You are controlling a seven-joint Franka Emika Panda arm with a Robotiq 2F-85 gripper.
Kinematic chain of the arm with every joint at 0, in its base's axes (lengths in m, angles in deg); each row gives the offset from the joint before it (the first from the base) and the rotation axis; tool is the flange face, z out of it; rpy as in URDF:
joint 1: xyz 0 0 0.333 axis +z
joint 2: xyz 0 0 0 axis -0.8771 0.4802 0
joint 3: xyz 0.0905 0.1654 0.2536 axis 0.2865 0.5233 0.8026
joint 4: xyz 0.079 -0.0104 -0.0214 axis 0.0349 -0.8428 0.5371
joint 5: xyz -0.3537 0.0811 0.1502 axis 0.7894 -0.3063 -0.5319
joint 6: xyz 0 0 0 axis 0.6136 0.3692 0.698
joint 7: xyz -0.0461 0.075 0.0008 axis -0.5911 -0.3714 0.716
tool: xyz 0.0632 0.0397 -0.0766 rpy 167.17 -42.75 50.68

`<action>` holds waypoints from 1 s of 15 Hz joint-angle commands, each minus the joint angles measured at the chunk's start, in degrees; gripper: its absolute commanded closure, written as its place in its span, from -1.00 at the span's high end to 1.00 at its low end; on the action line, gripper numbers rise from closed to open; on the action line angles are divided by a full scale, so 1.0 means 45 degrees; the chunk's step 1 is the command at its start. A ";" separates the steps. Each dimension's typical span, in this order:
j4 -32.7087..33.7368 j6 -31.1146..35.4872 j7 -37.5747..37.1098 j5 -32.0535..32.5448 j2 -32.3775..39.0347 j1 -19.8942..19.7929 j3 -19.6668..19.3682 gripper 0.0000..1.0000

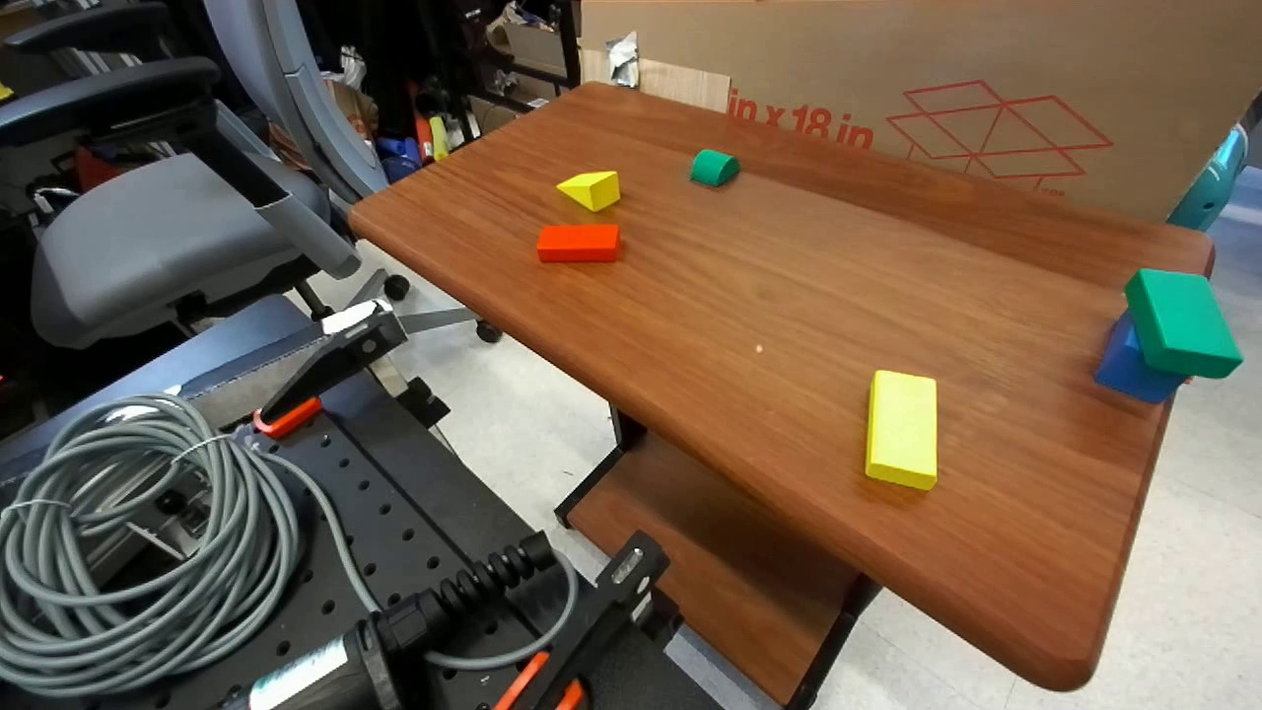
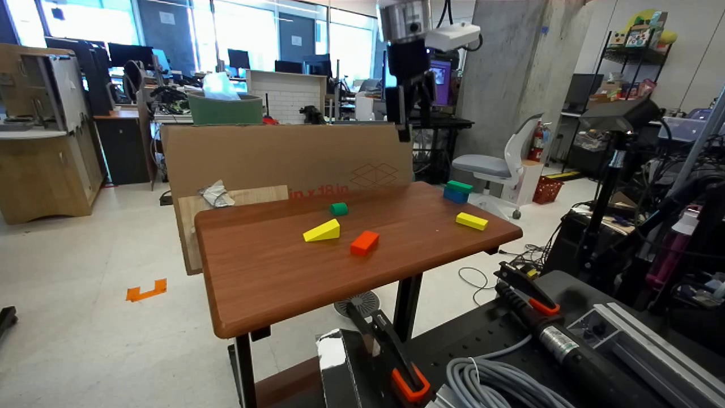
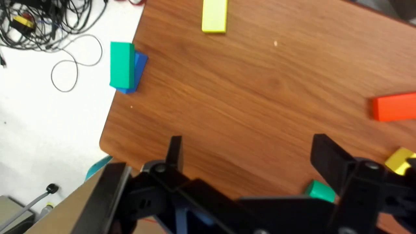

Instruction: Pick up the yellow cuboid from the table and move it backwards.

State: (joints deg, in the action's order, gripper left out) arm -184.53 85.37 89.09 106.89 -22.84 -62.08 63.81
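Note:
The yellow cuboid (image 1: 902, 426) lies flat on the reddish-brown table (image 1: 710, 306), close to the table's edge. It also shows in an exterior view (image 2: 472, 221) near the table's right end. In the wrist view the yellow cuboid (image 3: 214, 15) is at the top, partly cut off by the frame edge. My gripper (image 2: 414, 123) hangs high above the table in an exterior view. In the wrist view my gripper (image 3: 249, 138) is wide open with nothing between its fingers. The gripper is out of view in an exterior view.
A green block (image 1: 1183, 323) sits on a blue block (image 1: 1134, 365) at a table corner. An orange-red block (image 1: 579, 244), a yellow wedge (image 1: 595, 189) and a green half-round block (image 1: 714, 168) stand on the table. A large cardboard sheet (image 2: 283, 156) stands behind it.

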 commanded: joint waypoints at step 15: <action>-0.2077 -0.0787 0.0986 -0.5120 -0.4311 0.0183 0.0310 1.00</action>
State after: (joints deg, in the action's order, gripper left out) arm -193.95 81.92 93.62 83.74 -42.25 -62.05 65.97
